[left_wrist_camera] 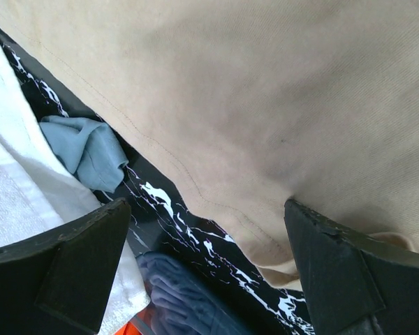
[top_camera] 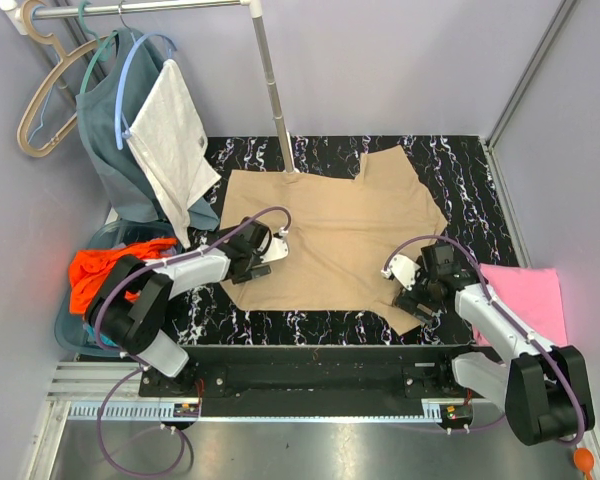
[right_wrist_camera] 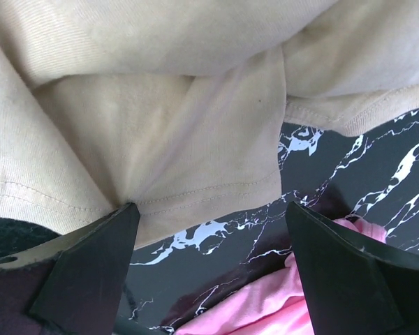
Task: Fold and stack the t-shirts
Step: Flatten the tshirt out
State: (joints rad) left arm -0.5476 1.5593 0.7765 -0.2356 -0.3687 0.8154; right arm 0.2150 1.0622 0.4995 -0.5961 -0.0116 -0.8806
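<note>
A tan t-shirt (top_camera: 330, 235) lies spread flat on the black marbled table (top_camera: 460, 170). My left gripper (top_camera: 275, 250) is open at the shirt's left hem; in the left wrist view its jaws (left_wrist_camera: 206, 262) straddle the tan hem (left_wrist_camera: 265, 105), one finger (left_wrist_camera: 349, 272) resting at the cloth. My right gripper (top_camera: 412, 292) is open at the shirt's near right corner, its jaws (right_wrist_camera: 209, 269) straddling the tan hem near a pink shirt (right_wrist_camera: 265, 310). The pink shirt (top_camera: 525, 300) lies folded at the right. An orange shirt (top_camera: 105, 270) sits in a basket. A teal shirt (top_camera: 110, 130) hangs on a hanger.
A metal rack pole (top_camera: 273, 90) stands at the tan shirt's far edge. A white cloth (top_camera: 170, 140) hangs beside the teal shirt, with bare hangers (top_camera: 40, 100) further left. A blue basket (top_camera: 75, 335) stands off the table's left edge.
</note>
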